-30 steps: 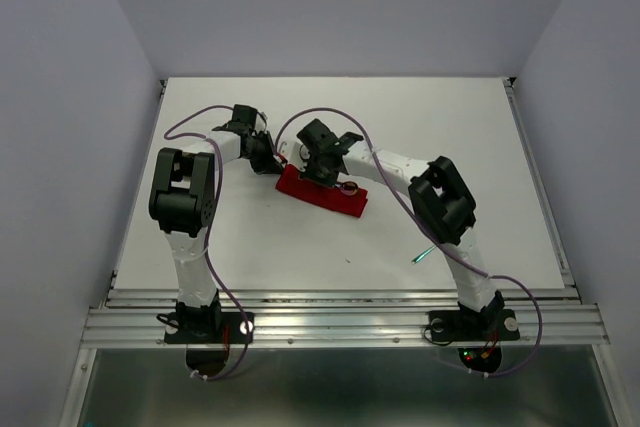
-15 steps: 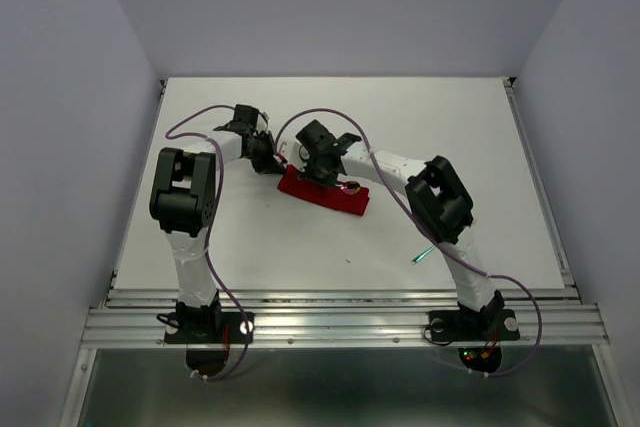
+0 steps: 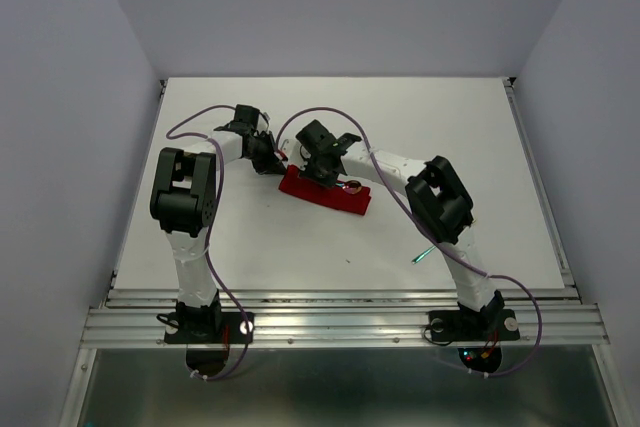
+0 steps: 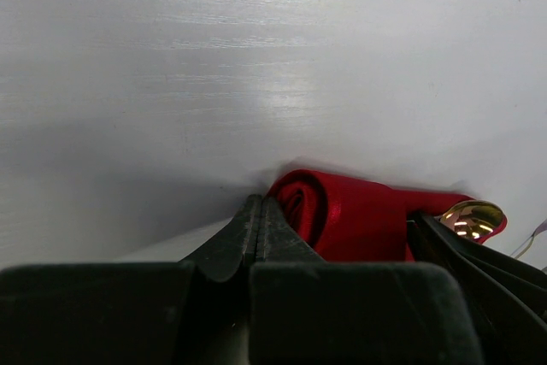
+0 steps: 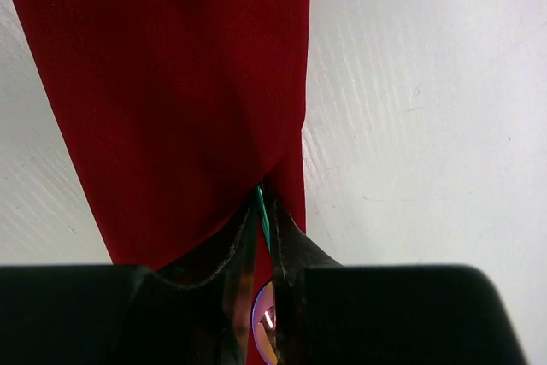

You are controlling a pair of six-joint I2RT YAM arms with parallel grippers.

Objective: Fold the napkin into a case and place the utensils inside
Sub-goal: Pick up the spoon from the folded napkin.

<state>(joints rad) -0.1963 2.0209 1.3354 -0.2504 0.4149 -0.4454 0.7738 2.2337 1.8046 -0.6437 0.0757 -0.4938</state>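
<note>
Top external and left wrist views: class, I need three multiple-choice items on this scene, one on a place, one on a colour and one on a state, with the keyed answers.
1. Along the napkin, where does the bowl of the spoon show?
A. At the end nearest the left end effector
B. At the end farthest from the left end effector
C. Nowhere, fully hidden

2. What colour is the napkin?
A. Red
B. Blue
C. White

3. How do the left end effector's fingers stand?
A. Spread wide
B. Closed round the spoon
C. Shut together

Answers:
1 B: in the left wrist view the shiny bowl sits at the far end of the cloth, away from the fingers.
2 A: every view shows the cloth bright red.
3 C: in the left wrist view the fingers meet beside the napkin's rolled end, with no gap showing.
</note>
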